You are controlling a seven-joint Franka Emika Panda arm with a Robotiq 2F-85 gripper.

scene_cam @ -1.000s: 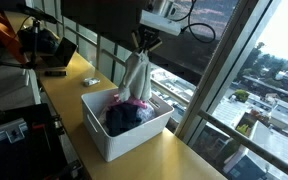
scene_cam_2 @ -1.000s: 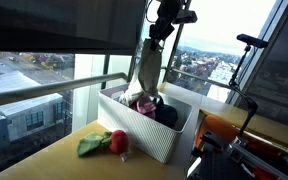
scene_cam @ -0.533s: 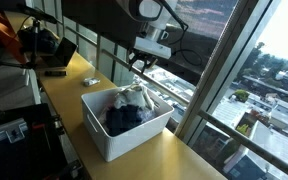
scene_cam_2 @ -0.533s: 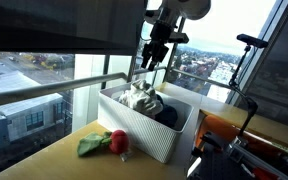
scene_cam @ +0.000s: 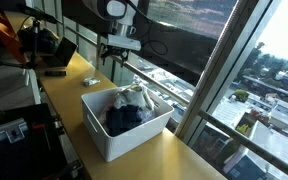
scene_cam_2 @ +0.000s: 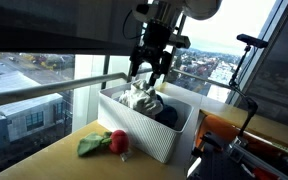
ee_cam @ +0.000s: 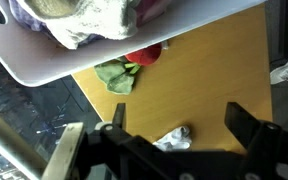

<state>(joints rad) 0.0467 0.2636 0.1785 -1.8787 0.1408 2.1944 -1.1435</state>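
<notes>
My gripper [scene_cam: 119,62] [scene_cam_2: 150,72] hangs open and empty above the wooden table, just past the far end of a white bin [scene_cam: 104,140] [scene_cam_2: 134,135]. A beige cloth [scene_cam: 134,97] [scene_cam_2: 141,97] lies on top of the clothes in the bin, next to a dark garment [scene_cam: 122,118]. In the wrist view the open gripper [ee_cam: 181,118] frames bare tabletop and a small crumpled white cloth [ee_cam: 174,138]. The bin's rim [ee_cam: 44,65] and the beige cloth [ee_cam: 84,20] show at the top left.
A red plush radish with green leaves lies on the table beside the bin. A white cloth [scene_cam: 89,80] lies further along the table. Dark equipment [scene_cam: 44,45] stands at the far end. Window glass runs close alongside.
The gripper opened and let go of the beige cloth, which dropped into the bin. The gripper then moved sideways away from above the bin.
</notes>
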